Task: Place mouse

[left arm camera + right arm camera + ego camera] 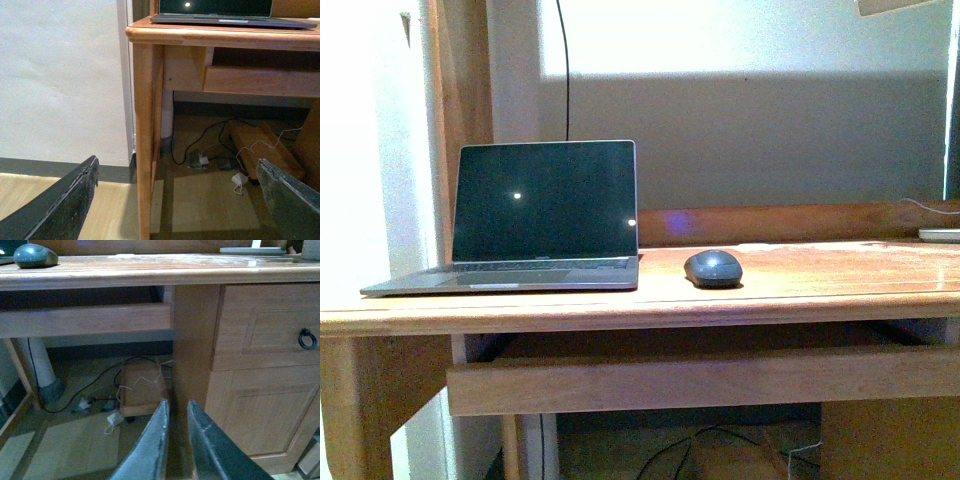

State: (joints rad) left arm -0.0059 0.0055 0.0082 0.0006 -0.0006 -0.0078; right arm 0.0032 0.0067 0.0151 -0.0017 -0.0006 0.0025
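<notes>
The dark grey oval mouse (713,268) sits on the wooden desk top (820,275), just right of the open laptop (542,215). It also shows in the right wrist view (35,256) on the desk's top. Neither arm shows in the front view. My left gripper (177,172) is open and empty, low beside the desk's left leg (145,140). My right gripper (177,407) is partly closed with nothing between its fingers, low in front of the desk's drawer cabinet (260,365).
A pull-out wooden tray (700,380) hangs under the desk top. Cables and plugs (112,417) lie on the floor beneath, beside a wooden box (142,390). A white flat item (940,235) lies at the desk's far right. A wall stands left of the desk.
</notes>
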